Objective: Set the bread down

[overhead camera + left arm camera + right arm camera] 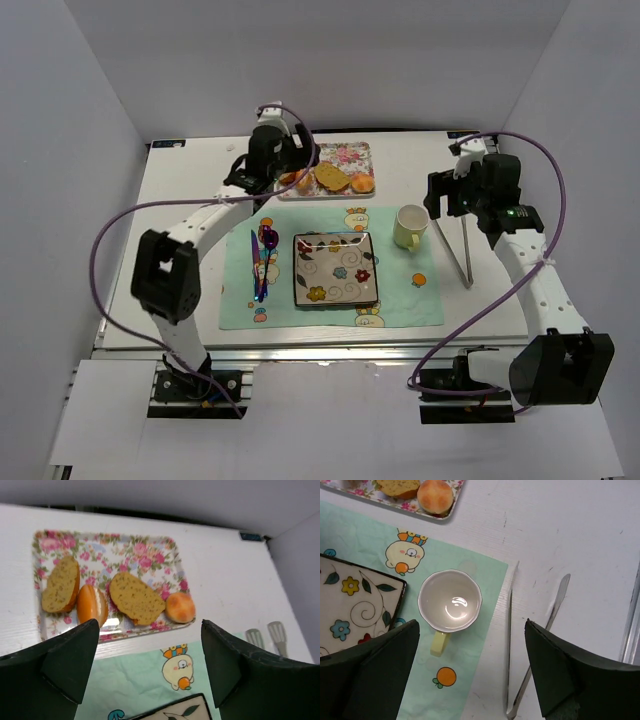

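A floral tray (340, 152) at the back of the table holds the bread. In the left wrist view the tray (150, 550) carries a brown slice (60, 585) at the left, a split orange bun (91, 604), a second brown slice (135, 597) and a round bun (180, 606). My left gripper (150, 645) is open and empty, held high above the tray's near edge and the placemat; it also shows in the top view (268, 165). My right gripper (471, 645) is open and empty above the cup and tongs, at the right in the top view (445, 195).
A patterned square plate (335, 268) lies on a mint placemat (400, 300). Cutlery (262, 262) lies left of the plate. A yellow-handled cup (449, 600) stands at the mat's right edge. Metal tongs (512, 645) lie on the bare table to its right.
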